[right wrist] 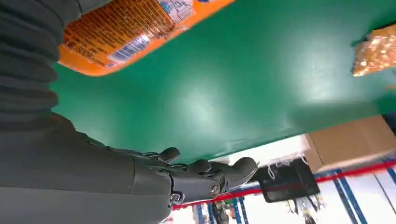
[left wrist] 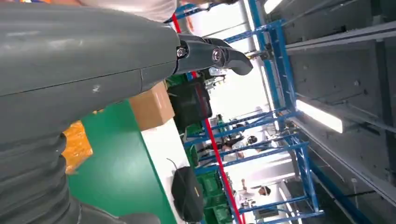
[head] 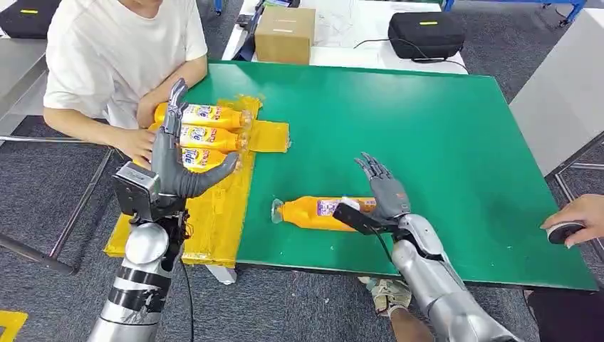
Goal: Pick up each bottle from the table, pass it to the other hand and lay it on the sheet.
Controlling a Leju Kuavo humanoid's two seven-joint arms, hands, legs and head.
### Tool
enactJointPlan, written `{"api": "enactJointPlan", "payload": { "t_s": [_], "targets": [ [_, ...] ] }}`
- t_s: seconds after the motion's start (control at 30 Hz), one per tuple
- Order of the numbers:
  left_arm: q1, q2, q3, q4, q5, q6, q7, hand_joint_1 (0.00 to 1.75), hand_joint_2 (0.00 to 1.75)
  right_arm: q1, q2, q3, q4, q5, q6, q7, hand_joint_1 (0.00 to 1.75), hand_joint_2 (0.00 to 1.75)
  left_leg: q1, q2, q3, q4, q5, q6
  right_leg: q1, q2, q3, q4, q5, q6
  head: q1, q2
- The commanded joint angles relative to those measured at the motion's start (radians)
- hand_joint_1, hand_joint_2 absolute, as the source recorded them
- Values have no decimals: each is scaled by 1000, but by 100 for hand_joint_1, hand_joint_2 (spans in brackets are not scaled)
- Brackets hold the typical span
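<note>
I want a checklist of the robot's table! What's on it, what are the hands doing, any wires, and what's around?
Surface: green table with a yellow sheet over its left end.
Job's things: three orange bottles lie side by side on the sheet; a fourth bottle lies on the green, cap toward the sheet.
Clutter: nothing seen on the green.
Hands: left hand raised over the sheet, holding nothing; right hand open beside the fourth bottle, contact unclear.
Cables: a thin wire on the white table behind.
Surroundings: cardboard box, black case, a person at the sheet, another person's hand at the right.
</note>
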Motion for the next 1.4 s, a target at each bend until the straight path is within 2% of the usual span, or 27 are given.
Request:
{"api": "enactJointPlan", "payload": {
  "t_s": [0.03,0.43,0.67,0.8,0.97,1.3,1.4],
  "targets": [
    [-39,16,-14,107,2,-3,7,0,175,-75,19,53,243,-19,99,4,0,175,1,-2,3,-1,2,-1,1,-2,4,-1,0,-2,0,0],
    [-33,19,-16,90,0,-4,6,0,175,-74,16,63,247,-21,119,0,0,175,1,-2,7,-1,2,-2,1,-2,8,-2,1,-2,0,0],
    [-16,27,-15,81,-15,3,10,0,175,-129,23,133,287,5,216,87,0,175,1,0,10,-1,2,-2,1,-1,11,-1,1,-2,0,0],
    [-8,32,-14,65,-17,0,7,0,175,-117,24,146,261,-19,228,47,0,175,1,0,12,-1,2,-2,2,-1,13,-2,1,-2,0,0],
    [-6,35,-31,31,-30,-1,-7,0,175,-39,29,128,115,-135,173,-91,0,175,2,-1,13,-2,1,-2,2,-1,14,-2,1,-2,0,0],
    [-13,36,-42,17,-38,-8,-13,0,175,5,22,171,-5,-177,157,-111,0,175,1,-2,5,0,1,-2,1,-1,7,1,1,-2,0,0],
    [-22,39,-45,4,-50,-8,-16,0,175,13,24,177,-52,-177,117,-109,0,175,1,-1,3,0,1,-2,1,0,5,0,1,-1,0,0]
  ]
}}
